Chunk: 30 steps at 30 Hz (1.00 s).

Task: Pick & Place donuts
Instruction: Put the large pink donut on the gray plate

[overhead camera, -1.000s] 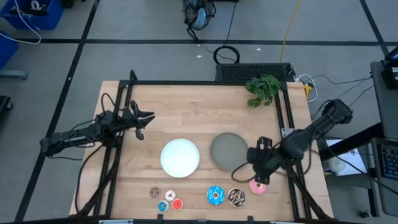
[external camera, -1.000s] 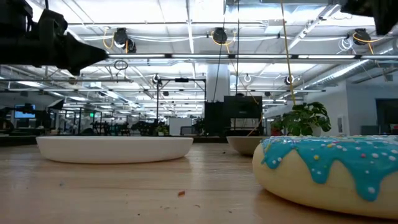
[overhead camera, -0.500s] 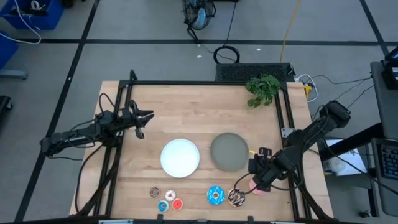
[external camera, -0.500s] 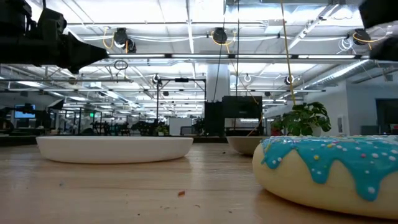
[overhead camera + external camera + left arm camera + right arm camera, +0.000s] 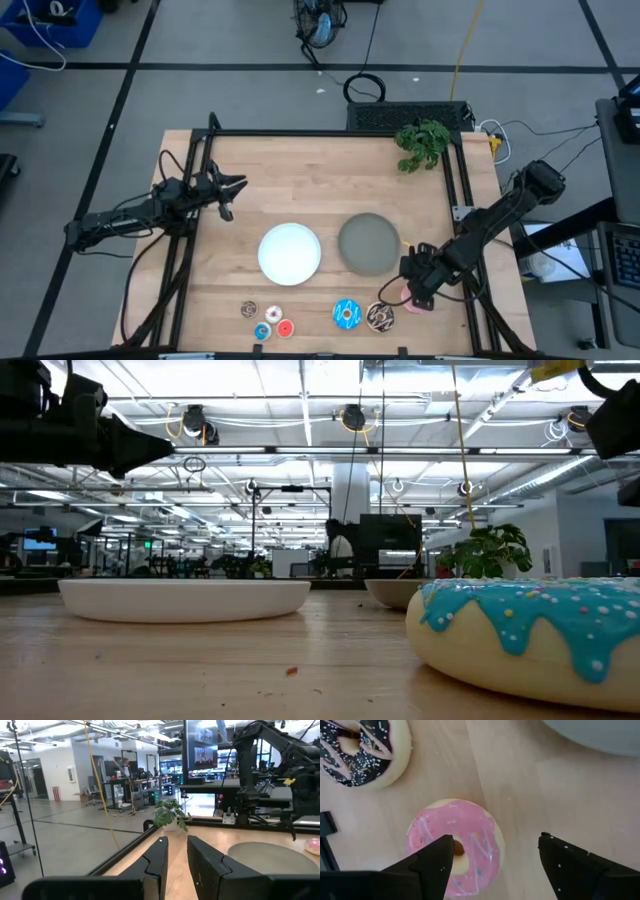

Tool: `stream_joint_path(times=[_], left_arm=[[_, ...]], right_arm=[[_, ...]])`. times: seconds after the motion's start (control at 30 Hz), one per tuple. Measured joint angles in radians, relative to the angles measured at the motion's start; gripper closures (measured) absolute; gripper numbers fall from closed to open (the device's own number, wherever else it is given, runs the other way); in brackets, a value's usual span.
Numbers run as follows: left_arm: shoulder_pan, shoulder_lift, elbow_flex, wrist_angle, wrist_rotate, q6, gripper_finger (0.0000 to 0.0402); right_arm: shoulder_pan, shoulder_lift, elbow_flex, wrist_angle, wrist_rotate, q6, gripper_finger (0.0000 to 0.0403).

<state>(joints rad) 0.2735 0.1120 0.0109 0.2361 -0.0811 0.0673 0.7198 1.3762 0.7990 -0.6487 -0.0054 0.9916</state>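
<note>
The pink donut (image 5: 452, 847) lies flat on the wooden table, near its front right. My right gripper (image 5: 495, 855) hangs over it, pointing down and open. One finger (image 5: 432, 862) stands in front of the donut's hole and the other (image 5: 570, 865) is over bare wood; I see no touch. In the high view, my right gripper (image 5: 413, 288) covers most of the pink donut (image 5: 418, 305). Beside it lie the dark brown drizzled donut (image 5: 380, 317) and the blue sprinkled donut (image 5: 346, 314). My left gripper (image 5: 226, 192) waits at the table's left, its fingers a narrow gap apart and holding nothing.
A white plate (image 5: 290, 252) and a grey plate (image 5: 368, 243) sit mid-table. Mini donuts lie near the front edge: brown (image 5: 249, 309), white (image 5: 273, 315), blue (image 5: 262, 331) and red (image 5: 285, 328). A green plant (image 5: 422, 143) stands at the far right, and black frame rails (image 5: 190, 230) run along both sides.
My right gripper has moved toward the table's near edge and down. It now stands over the pink donut, which has not moved.
</note>
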Motion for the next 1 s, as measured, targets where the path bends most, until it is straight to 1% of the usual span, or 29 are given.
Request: stream_joint_path(times=[0.1,0.2,0.3,0.43,0.5,0.6,0.77,1.0], left_arm=[[0.0,0.0,0.0,0.0,0.0,0.001,0.0325],[0.0,0.0,0.0,0.0,-0.002,0.016,0.0325],[0.0,0.0,0.0,0.0,-0.023,0.03,0.0325],[0.0,0.0,0.0,-0.006,-0.034,0.032,0.0325],[0.0,0.0,0.0,-0.007,-0.034,0.028,0.0325],[0.0,0.0,0.0,-0.007,-0.034,0.019,0.0325],[0.0,0.0,0.0,-0.007,-0.034,0.021,0.0325],[0.0,0.0,0.0,-0.009,-0.034,0.025,0.0325]], right_arm=[[0.017,0.0,-0.015,0.013,-0.002,0.009,0.0135],[0.036,0.0,-0.021,0.013,-0.024,0.062,0.0137],[0.06,0.0,-0.021,0.031,-0.023,0.104,0.0137],[0.081,0.007,-0.021,0.036,0.045,0.092,0.0137],[0.081,0.021,-0.021,0.036,0.054,0.09,0.0138],[0.081,0.055,-0.021,0.04,0.049,0.084,0.0138],[0.081,0.12,-0.02,0.057,0.003,0.062,0.0138],[0.08,0.153,-0.017,0.06,-0.009,0.026,0.0144]])
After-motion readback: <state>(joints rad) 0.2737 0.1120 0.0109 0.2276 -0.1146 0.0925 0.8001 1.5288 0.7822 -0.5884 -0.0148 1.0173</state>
